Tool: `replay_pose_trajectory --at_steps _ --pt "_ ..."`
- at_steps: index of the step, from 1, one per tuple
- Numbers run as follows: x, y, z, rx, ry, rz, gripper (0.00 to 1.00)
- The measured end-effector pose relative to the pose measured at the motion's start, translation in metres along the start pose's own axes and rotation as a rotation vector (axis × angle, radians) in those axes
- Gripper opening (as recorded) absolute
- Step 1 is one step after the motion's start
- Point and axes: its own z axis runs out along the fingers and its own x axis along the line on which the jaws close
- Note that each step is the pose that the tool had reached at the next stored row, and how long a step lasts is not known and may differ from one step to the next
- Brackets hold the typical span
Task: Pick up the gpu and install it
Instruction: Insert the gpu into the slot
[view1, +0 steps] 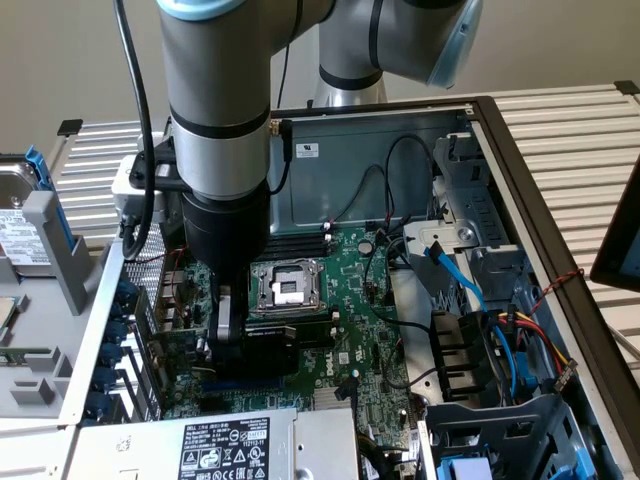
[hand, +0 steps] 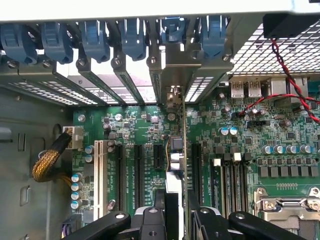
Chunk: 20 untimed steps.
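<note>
Gripping the gpu (hand: 176, 150) edge-down in the clenched end effector (hand: 172, 220), aligning it over the motherboard (hand: 280, 145) at the rear edge of the case (hand: 265, 55) for seating.

graphics card (hand: 176, 150): edge-on in the gripper (hand: 175, 212), both faces hidden; whether its lower edge sits in a slot cannot be told.
gripper body: cut off by the wrist picture's edge.
arm (view1: 215, 120): upper part out of frame at twelve o'clock in the exterior view; it covers part of the board (view1: 350, 300).
hard drive (view1: 18, 225): nine o'clock, half out of frame.
power supply label (view1: 225, 445): six o'clock, print too small to read.
dark panel (view1: 620, 240): three o'clock, only a corner shows; cannot tell what it is.
</note>
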Motion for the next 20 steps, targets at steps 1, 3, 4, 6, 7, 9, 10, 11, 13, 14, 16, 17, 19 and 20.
replay_pose_trajectory --at_steps 1,3,4,6,7,9,10,11,13,14,16,17,19,20 --pt "0.0000 0.0000 0.0000 0.0000 0.0005 0.000 0.27" --pt "0.0000 -0.0001 0.0000 0.0001 0.0009 0.000 0.27" --pt "0.0000 -0.0001 0.0001 0.0002 0.0009 0.000 0.27" --pt "-0.0001 -0.0005 0.0000 0.0001 0.0010 0.000 0.27" --pt "0.0000 -0.0006 0.0000 0.0001 0.0011 0.000 0.27" --pt "0.0000 -0.0007 0.0000 0.0002 0.0014 0.000 0.27" --pt "0.0000 -0.0007 0.0000 0.0002 0.0015 0.000 0.27" --pt "0.0000 -0.0007 0.0000 0.0002 0.0015 -0.001 0.27" --pt "0.0000 -0.0007 0.0000 0.0002 0.0018 -0.002 0.27" --pt "0.0000 -0.0007 0.0000 0.0002 0.0020 -0.002 0.27" --pt "0.0000 -0.0005 0.0000 0.0002 0.0022 -0.003 0.27" --pt "0.0000 -0.0006 0.0000 0.0003 0.0023 -0.003 0.27" --pt "0.0000 -0.0006 0.0000 0.0003 0.0026 -0.004 0.27" --pt "0.0000 -0.0008 0.0000 0.0004 0.0027 -0.004 0.27"
